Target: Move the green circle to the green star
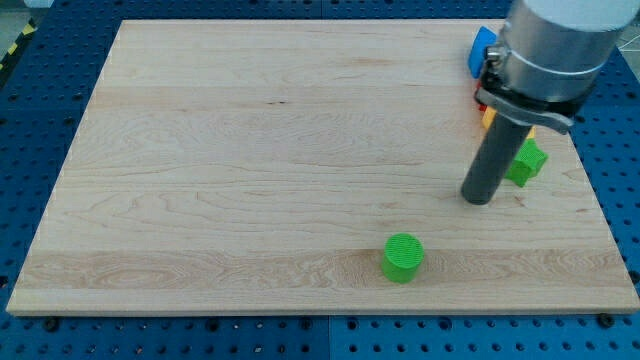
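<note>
The green circle [403, 257] is a short green cylinder near the view's bottom edge of the wooden board, right of centre. The green star [526, 161] lies at the view's right, partly hidden behind my rod. My tip [479, 199] rests on the board just left of and below the green star, and above and to the right of the green circle, apart from it.
A blue block [482, 50] sits near the board's top right corner. Bits of a red block [481, 97] and a yellow-orange block [489, 118] show beside the arm, mostly hidden by it. The wooden board [250, 150] lies on a blue perforated table.
</note>
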Robot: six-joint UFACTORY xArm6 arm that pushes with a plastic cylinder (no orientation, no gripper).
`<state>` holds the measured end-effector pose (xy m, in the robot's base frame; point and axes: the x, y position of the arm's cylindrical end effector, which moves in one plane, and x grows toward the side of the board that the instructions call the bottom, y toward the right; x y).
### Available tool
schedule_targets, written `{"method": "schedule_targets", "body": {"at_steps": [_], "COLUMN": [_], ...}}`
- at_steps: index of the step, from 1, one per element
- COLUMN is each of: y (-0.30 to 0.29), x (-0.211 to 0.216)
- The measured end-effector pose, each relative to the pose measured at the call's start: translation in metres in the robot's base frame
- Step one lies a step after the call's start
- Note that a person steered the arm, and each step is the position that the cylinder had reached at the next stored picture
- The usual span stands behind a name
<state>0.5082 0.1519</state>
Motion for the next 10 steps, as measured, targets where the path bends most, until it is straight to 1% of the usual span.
{"method": "schedule_targets", "body": {"at_steps": [2,4,5,6,7,8,9,10], "y": [-0.078,-0.116,-0.124,-0.124,-0.103,-0.07,-0.054,-0.03], "x": [0.011,0.03,0.048,0.082,0.09,0.09,0.08,0.061]}}
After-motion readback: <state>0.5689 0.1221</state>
